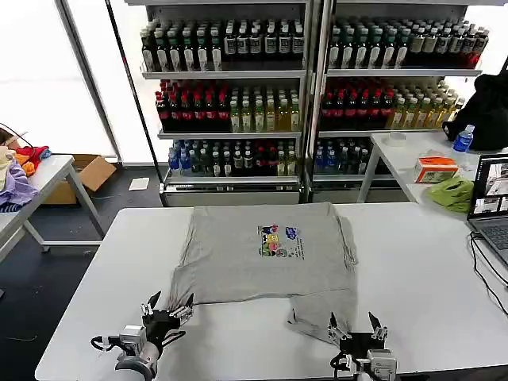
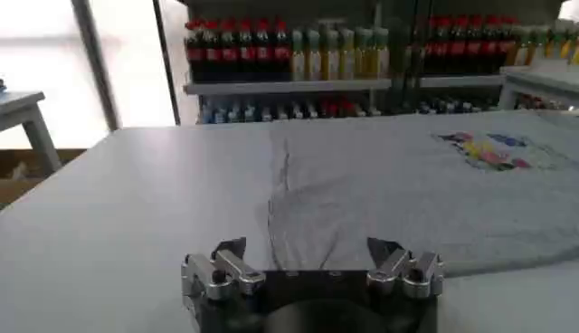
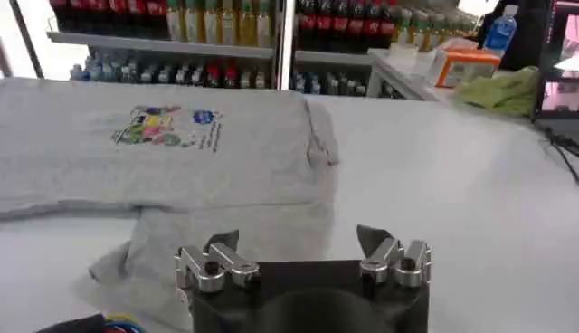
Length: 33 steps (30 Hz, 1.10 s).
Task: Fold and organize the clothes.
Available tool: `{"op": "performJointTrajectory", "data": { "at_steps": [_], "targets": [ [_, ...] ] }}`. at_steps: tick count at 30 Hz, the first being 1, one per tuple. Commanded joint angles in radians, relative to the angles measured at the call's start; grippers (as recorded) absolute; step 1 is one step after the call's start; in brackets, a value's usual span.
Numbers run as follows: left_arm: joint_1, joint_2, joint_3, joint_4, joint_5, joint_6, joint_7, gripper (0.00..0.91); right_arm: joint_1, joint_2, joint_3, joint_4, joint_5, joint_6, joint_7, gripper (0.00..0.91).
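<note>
The grey T-shirt [image 1: 266, 252] lies spread mid-table, print up, one sleeve trailing toward the near right edge. It looks soft, light and floppy, so it is best pinched at hems or corners. The left claw [image 1: 167, 309] hangs wide open and empty by the near left hem; the right claw [image 1: 354, 328] gapes empty over the trailing sleeve. The right wrist view shows that sleeve's crumpled folds clearly, on the white table [image 1: 413, 262].
</note>
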Motion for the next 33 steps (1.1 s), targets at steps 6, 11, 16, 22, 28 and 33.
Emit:
{"op": "performJointTrajectory", "data": {
  "at_steps": [6, 11, 16, 22, 28, 33],
  "targets": [
    [0.0, 0.003, 0.0, 0.017, -0.009, 0.004, -0.001, 0.907, -0.007, 0.004, -0.016, -0.01, -0.01, 0.002, 0.008, 0.907],
    [0.001, -0.001, 0.004, 0.021, -0.014, 0.004, -0.004, 0.907, -0.007, 0.006, -0.016, -0.021, -0.013, 0.008, 0.014, 0.907],
    [-0.002, -0.004, 0.011, 0.029, -0.014, 0.0, -0.012, 0.907, -0.018, 0.009, -0.017, -0.033, -0.023, 0.027, 0.018, 0.907],
    [-0.004, 0.004, 0.009, 0.023, -0.017, 0.003, -0.011, 0.615, -0.018, 0.015, -0.019, -0.059, -0.027, 0.034, 0.017, 0.413],
    [0.004, 0.007, 0.013, 0.021, -0.016, 0.007, -0.011, 0.01, -0.003, 0.025, -0.025, -0.111, -0.034, 0.052, 0.013, 0.0],
    [0.02, 0.009, 0.022, 0.01, -0.003, 0.012, -0.007, 0.01, 0.004, 0.034, -0.033, -0.15, -0.036, 0.074, 0.011, 0.0]
  ]
}}
